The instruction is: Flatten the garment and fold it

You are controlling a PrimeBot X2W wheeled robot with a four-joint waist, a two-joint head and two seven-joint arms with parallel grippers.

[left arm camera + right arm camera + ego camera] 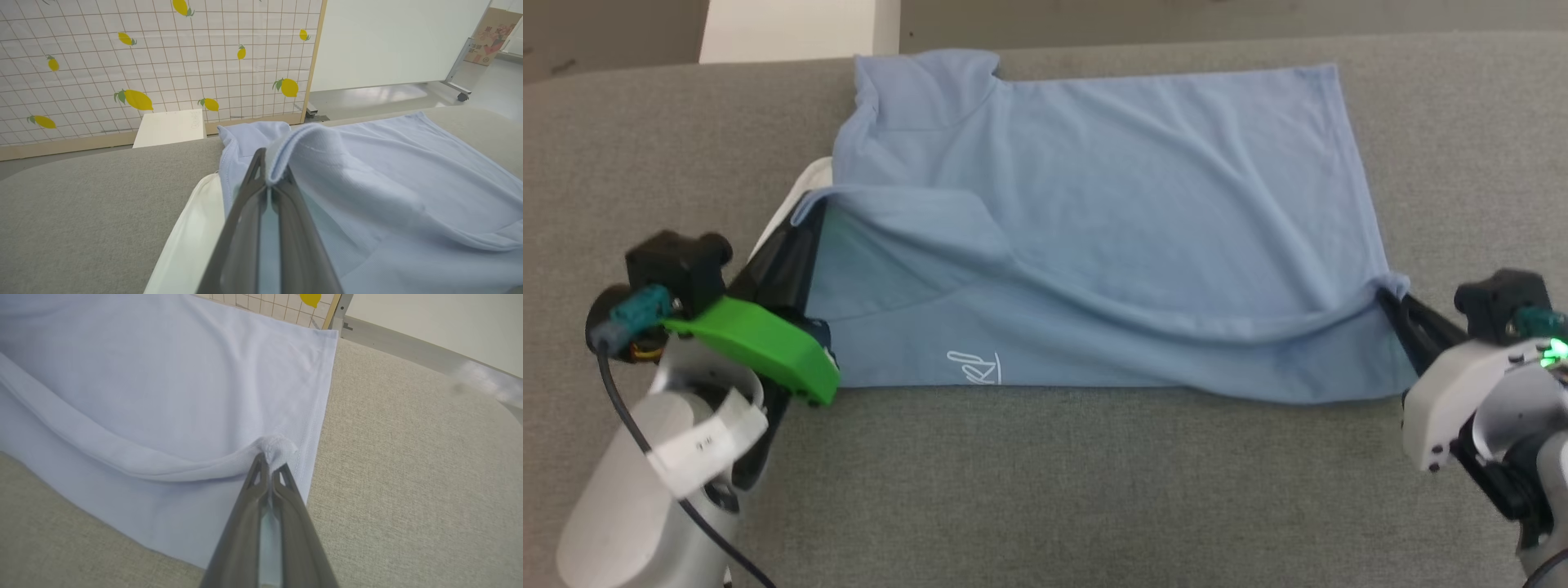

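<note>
Here, a light blue polo shirt (1094,204) lies partly folded on a grey fabric surface (1045,490); the left gripper (806,206) and right gripper (1390,292) each clamp its raised fold.

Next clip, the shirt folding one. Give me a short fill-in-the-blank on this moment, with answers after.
1. The shirt lies on a ___ fabric surface.
2. The left gripper and the right gripper are both ___ on the shirt's edge.
3. The lettering on the shirt is ___.
4. The wall panel behind is printed with yellow ___.

Missing words: grey; shut; white; lemons.
</note>
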